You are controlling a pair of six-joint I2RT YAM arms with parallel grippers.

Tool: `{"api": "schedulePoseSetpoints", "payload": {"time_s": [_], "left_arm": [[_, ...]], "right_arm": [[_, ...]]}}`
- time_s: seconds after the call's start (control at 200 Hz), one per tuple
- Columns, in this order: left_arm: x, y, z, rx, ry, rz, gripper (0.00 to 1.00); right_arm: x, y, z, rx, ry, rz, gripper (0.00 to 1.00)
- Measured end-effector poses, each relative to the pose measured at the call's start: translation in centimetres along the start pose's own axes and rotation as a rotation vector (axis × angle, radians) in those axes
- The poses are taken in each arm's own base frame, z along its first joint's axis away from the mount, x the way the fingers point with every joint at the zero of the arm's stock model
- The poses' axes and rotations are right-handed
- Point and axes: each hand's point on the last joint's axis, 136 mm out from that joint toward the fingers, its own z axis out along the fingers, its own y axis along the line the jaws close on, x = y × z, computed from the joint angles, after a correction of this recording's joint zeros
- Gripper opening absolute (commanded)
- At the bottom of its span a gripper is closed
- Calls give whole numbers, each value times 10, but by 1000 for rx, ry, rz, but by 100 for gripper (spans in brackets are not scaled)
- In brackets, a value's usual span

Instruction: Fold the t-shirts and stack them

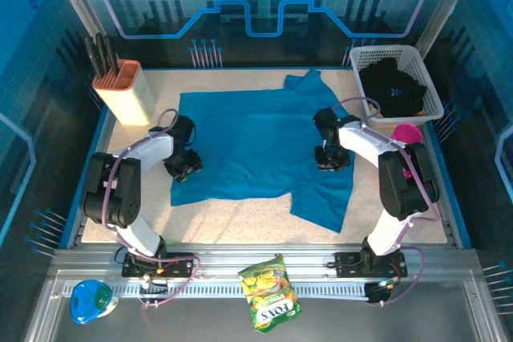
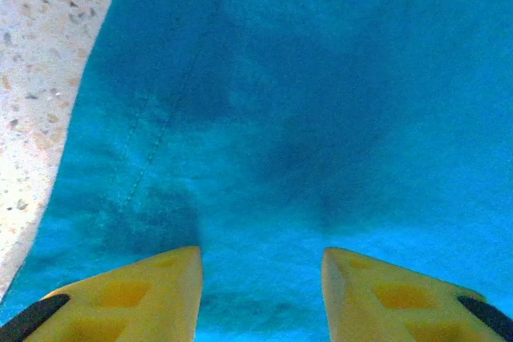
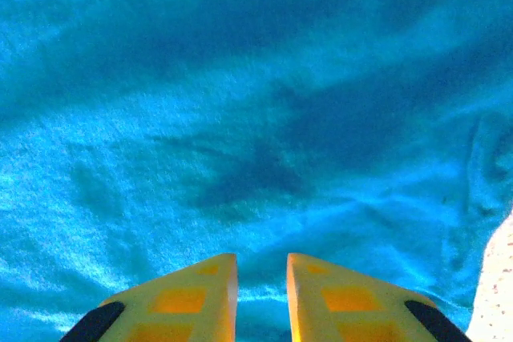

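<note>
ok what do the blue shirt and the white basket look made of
Blue shirt: soft matte fabric, probably cotton, going by its wrinkles and stitched hem. White basket: rigid plastic by the look, with moulded lattice walls.

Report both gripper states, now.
Left gripper: open over the teal t-shirt, holding nothing.
Right gripper: narrowly open over the same shirt, nothing pinched.

teal t-shirt (image 1: pixel 256 146) flat, black t-shirt (image 1: pixel 391 86) — in basket (image 1: pixel 377 50)
</note>
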Motion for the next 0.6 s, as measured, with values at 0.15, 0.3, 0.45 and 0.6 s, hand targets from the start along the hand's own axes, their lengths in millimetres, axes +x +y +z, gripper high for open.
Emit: {"api": "schedulePoseSetpoints", "payload": {"time_s": [0.15, 0.3, 0.45, 0.6], "left_arm": [[13, 12, -18, 1, -23, 15, 49], [30, 29, -16, -20, -2, 10, 51], [43, 40, 10, -82, 74, 3, 50], [35, 31, 10, -87, 73, 10, 51]], "right_arm": [[36, -15, 0, 22, 53, -4, 23], [66, -24, 6, 30, 112, 4, 24], [69, -19, 14, 14, 139, 23, 27], [57, -12, 25, 19, 176, 26, 27]]}}
